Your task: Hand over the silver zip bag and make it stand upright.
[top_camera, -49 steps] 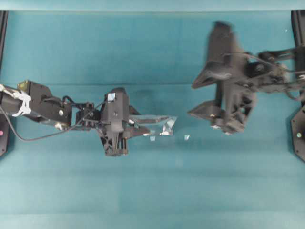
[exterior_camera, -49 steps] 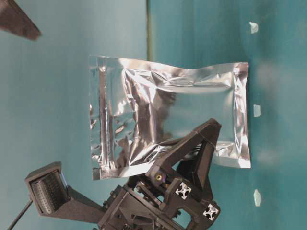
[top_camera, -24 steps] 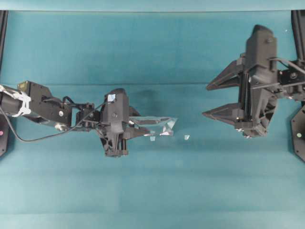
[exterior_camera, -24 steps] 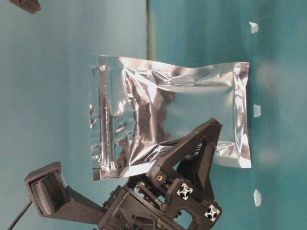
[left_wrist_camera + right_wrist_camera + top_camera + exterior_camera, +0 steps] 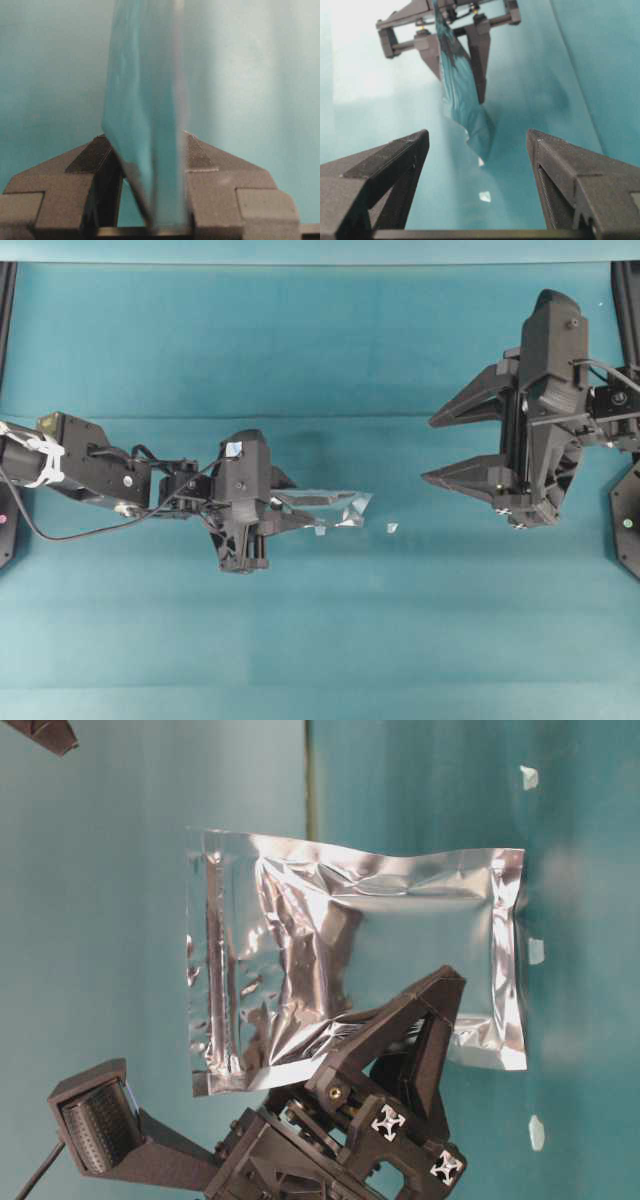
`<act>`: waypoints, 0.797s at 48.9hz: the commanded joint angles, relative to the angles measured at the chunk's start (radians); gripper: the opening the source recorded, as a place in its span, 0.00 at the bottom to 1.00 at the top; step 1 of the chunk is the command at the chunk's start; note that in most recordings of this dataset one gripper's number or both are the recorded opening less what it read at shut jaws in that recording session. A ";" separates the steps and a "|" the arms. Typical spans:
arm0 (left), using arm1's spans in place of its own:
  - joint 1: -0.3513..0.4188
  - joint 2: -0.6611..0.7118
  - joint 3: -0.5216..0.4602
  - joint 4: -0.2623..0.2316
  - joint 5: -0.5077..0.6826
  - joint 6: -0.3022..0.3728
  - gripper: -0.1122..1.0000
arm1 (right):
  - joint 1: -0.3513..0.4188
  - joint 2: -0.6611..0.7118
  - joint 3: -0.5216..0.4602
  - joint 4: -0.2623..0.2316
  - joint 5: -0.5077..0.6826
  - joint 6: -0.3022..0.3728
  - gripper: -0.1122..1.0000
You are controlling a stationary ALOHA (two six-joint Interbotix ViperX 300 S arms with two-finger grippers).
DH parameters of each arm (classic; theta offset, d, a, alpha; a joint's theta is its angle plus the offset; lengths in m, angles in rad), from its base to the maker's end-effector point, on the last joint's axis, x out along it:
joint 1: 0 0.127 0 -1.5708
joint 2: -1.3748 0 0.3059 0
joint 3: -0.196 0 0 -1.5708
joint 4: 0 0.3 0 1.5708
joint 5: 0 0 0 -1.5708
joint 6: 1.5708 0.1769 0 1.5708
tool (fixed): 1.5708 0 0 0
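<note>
Item 1, silver zip bag (image 5: pixel 325 508): you will find it left of centre in the overhead view, seen edge-on. In the table-level view (image 5: pixel 350 960) it fills the middle of the frame as a crinkled foil rectangle, with the zip strip running down its left short edge. No brand, label or writing can be read on it from any view.

Item 2, left claw (image 5: pixel 285 508): your left arm reaches in from the left edge of the overhead view. Its fingers (image 5: pixel 200 160) are closed on the bag's lower long edge as the table-level view shows it (image 5: pixel 405 1025).

Item 3, right claw (image 5: pixel 455 445): it sits at the upper right of the overhead view, spread wide with nothing between its fingers (image 5: pixel 395 165), well apart from the bag.

Item 4, white specks (image 5: pixel 392 527): one lies just right of the bag on the teal bench (image 5: pixel 320 640); others show down the right side of the table-level view (image 5: pixel 536 951).
</note>
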 commanded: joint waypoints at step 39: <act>-0.009 0.012 -0.003 0.003 -0.008 0.000 0.30 | 0.003 -0.003 0.008 -0.003 -0.009 0.011 0.92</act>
